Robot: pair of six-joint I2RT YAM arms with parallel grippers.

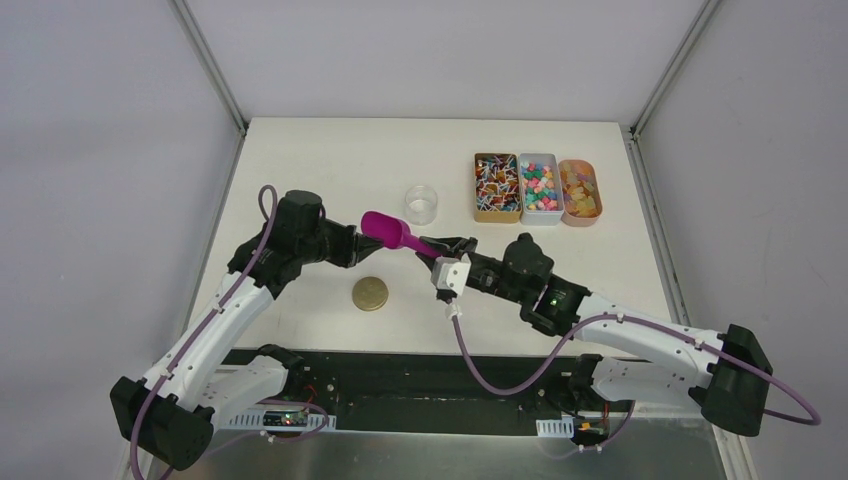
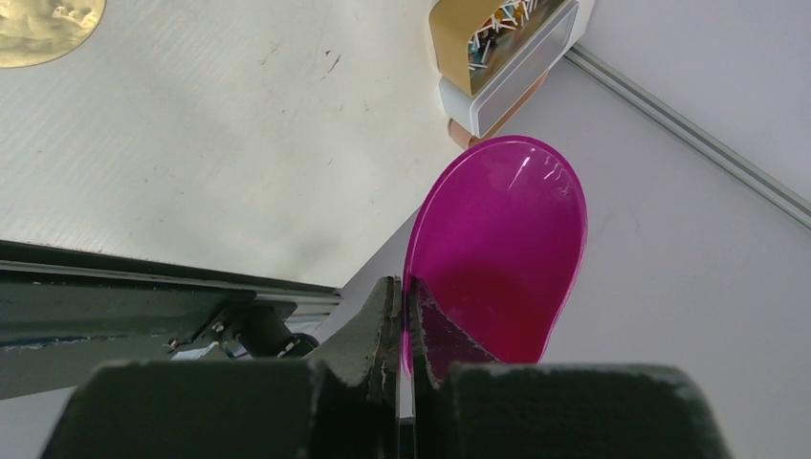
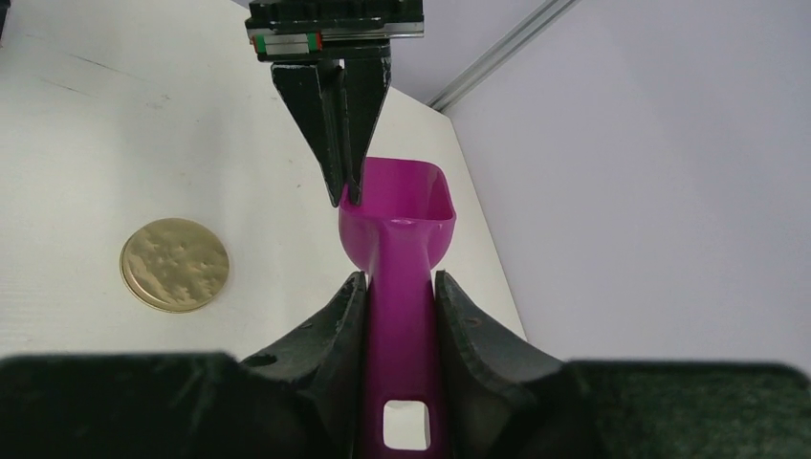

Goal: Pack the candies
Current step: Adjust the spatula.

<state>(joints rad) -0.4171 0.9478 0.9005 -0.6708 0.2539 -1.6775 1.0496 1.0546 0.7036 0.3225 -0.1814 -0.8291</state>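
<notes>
— How many arms are on it?

— Two, and both have hold of the one pink scoop (image 1: pixel 385 230), in the air over the middle of the surface (image 1: pixel 300 170). The left tool (image 1: pixel 360 240) is pinched tight on the rim of the bowl. The right tool (image 1: pixel 445 250) has a finger pressed against each side of the handle, with the handle filling the gap between them.

— And the candies?

— All the candies (image 1: pixel 540 188) I can see are over at the far right, well apart from the scoop. They sit in three little trays (image 1: pixel 539 156) lined up side by side and touching. The left tray has dark and bright wrapped ones, the middle one has pastel pink, green and blue pieces, and the right one has orange-amber ones. There are far too many to count.

— Anything else out?

— One clear cup (image 1: pixel 422 203), standing upright just beyond the scoop and to the left of the trays. One round gold lid (image 1: pixel 370 294), lying flat nearer us, below the scoop and a little to its left. Neither touches anything but the surface.

— So the count?

— Two tools, one scoop, three trays, one cup, one lid.
</notes>
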